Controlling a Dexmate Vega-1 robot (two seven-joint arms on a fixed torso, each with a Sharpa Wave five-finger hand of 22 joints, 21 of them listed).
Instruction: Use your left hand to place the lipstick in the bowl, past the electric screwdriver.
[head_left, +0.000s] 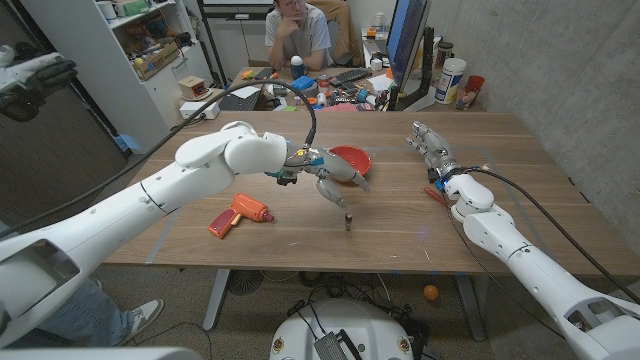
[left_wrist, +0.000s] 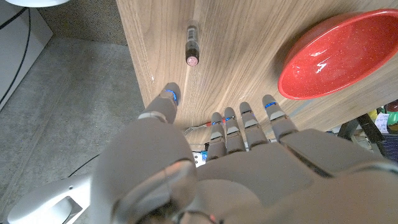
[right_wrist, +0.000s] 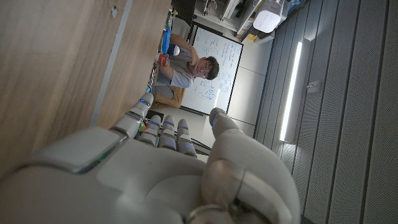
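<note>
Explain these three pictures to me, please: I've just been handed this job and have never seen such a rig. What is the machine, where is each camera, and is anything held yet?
It is a two-armed robot at a wooden table. The wide picture is from its head, looking down; the other two are from cameras on each wrist, looking along the palm of that hand.

The left hand hangs open above the table, holding nothing. The lipstick stands upright just in front of it, with the red bowl behind. An orange electric screwdriver lies further left. The right hand waits at the far right, empty. A person sits behind.
</note>
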